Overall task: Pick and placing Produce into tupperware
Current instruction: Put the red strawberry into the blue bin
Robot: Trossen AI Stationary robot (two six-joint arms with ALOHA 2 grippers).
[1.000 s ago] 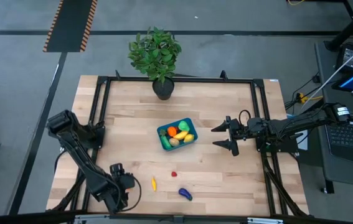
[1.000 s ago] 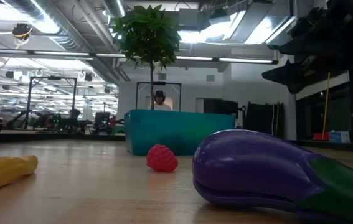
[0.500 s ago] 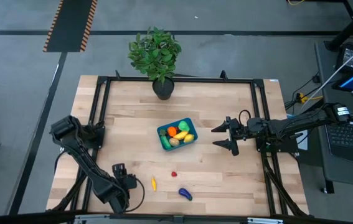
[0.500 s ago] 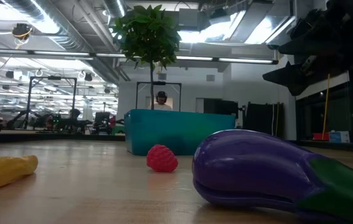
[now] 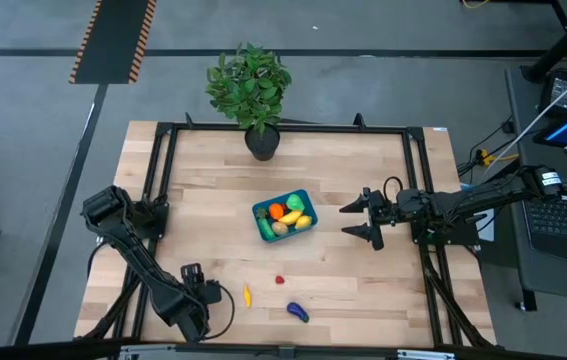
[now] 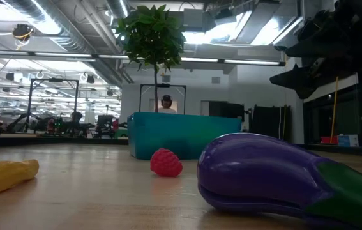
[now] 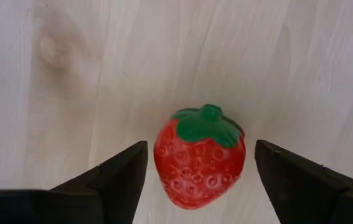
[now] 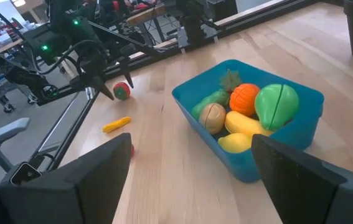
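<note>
Strawberry (image 7: 200,158) doesn't show from overhead: the left gripper (image 5: 206,293), near the front-left corner of the table (image 5: 363,160), covers it. Left wrist view does show it: red, dimpled, green cap, lying on the table between the spread fingers (image 7: 117,177), gap on both sides, nothing grasped. Right gripper (image 5: 344,220) hangs released just right of the tupperware (image 5: 260,211), mid-table. I see orange, green, yellow and tan produce (image 8: 248,99) in that teal tupperware, clearest in the right wrist view. Loose on the table: yellow piece (image 5: 247,295), raspberry (image 5: 280,281), eggplant (image 5: 297,312). Low view cuts off the eggplant's end and can't see into the tupperware.
</note>
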